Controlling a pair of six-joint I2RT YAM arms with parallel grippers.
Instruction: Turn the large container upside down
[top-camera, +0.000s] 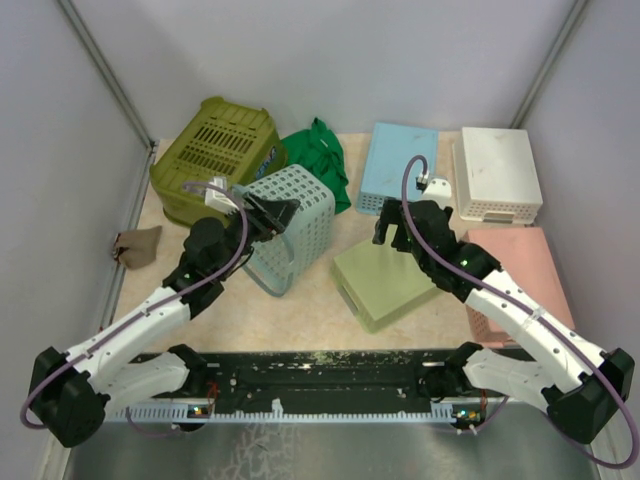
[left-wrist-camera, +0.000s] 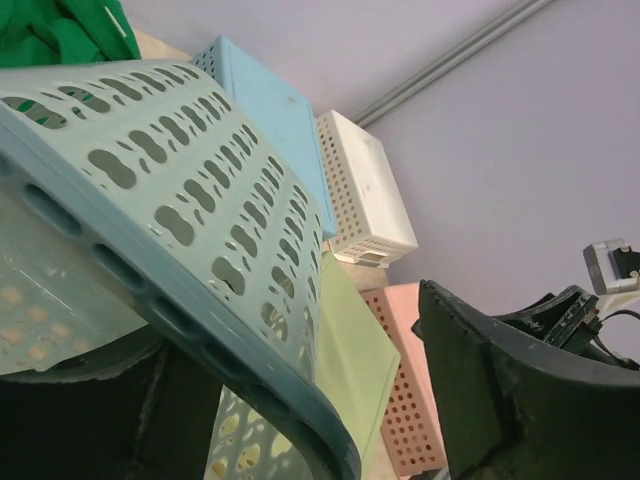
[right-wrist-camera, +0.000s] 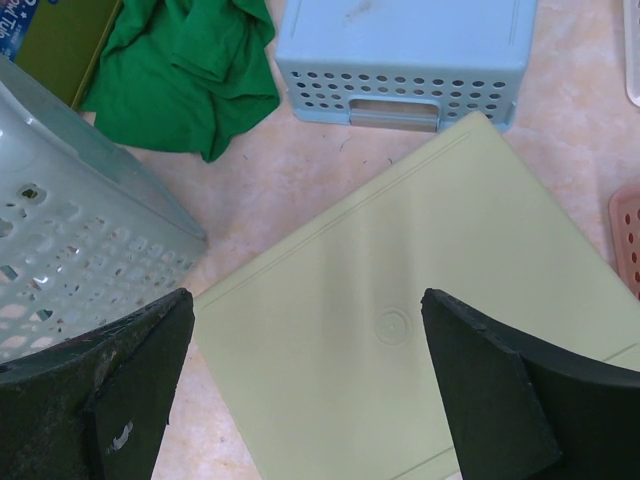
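Note:
The large container is a pale teal perforated basket (top-camera: 300, 225), tipped on its side in the middle left of the table, its mouth facing the near left. My left gripper (top-camera: 272, 215) is open at its upper rim. In the left wrist view the basket's rim (left-wrist-camera: 250, 350) passes between the wide-apart jaws of the left gripper (left-wrist-camera: 330, 385), close to the left finger (left-wrist-camera: 90, 420). My right gripper (top-camera: 392, 228) is open and empty. It hovers over a pale green upturned container (top-camera: 385, 285). The basket also shows in the right wrist view (right-wrist-camera: 70, 230), left of the right gripper (right-wrist-camera: 305, 310).
An olive basket (top-camera: 215, 155) stands at the back left, with a green cloth (top-camera: 320, 160) beside it. Blue (top-camera: 400, 165), white (top-camera: 497, 170) and pink (top-camera: 515, 270) upturned containers fill the back and right. A brown rag (top-camera: 138, 245) lies at the left wall.

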